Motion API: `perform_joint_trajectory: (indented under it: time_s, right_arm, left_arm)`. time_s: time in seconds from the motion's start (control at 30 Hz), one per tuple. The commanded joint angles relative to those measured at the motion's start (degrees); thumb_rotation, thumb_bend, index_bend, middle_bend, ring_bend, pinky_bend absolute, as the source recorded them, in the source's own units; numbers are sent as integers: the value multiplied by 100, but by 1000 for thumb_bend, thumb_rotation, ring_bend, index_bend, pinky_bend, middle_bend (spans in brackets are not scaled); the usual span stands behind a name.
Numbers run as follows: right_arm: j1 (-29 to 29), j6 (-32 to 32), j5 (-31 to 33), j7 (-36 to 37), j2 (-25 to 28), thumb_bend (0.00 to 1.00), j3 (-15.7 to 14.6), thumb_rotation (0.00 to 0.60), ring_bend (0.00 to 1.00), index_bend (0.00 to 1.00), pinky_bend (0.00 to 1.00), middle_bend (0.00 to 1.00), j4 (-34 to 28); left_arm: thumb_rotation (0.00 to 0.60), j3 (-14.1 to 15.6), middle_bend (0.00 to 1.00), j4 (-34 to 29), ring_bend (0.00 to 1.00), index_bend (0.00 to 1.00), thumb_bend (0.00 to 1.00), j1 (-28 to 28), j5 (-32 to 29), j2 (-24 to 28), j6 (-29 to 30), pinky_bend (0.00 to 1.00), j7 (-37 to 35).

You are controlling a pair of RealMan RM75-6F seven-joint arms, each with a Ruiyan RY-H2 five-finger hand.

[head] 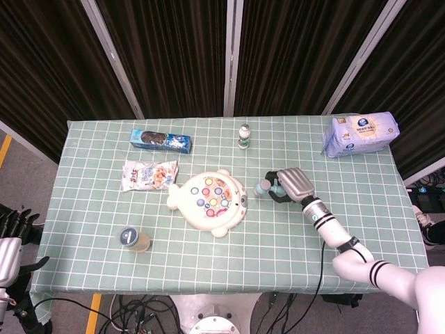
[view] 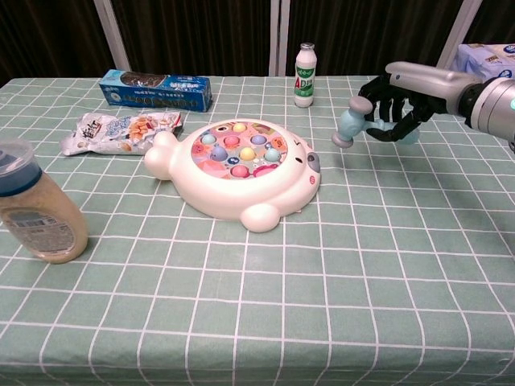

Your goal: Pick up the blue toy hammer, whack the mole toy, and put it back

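The right hand [view: 396, 108] grips the blue toy hammer [view: 352, 126], fingers wrapped round its handle; it should swing left onto the mole toy [view: 237, 166], head down.

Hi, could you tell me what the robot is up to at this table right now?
The right hand holds the blue toy hammer, its fingers wrapped around the handle, lifted off the green checked table. The hammer's head sits just right of the mole toy, not yet over its pegs. The left hand hangs off the table's left edge, holding nothing.
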Motion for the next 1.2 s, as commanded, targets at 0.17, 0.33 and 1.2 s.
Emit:
perform_joint_trajectory:
  time_s: [0.17,0.33,1.2]
  right_arm:
    - [281,-47,-83,-434,659,509,250,600,547,687,701,641,-1093]
    - [752,-575,151,-850,525,531,411,600,553,695,710,648,-1347]
    - [1391,-999,1256,-2378,380,557,368,600,567,714,731,661,-1656]
  left_arm:
    - [600,-15,88,-31,0,156,0,-5,31,27,33,0,20]
    - [600,-11,88,-34,0,156,0,-7,38,18,28,0,34]
    - [600,-5,88,86,0,156,0,50,90,-29,122,0,-106]
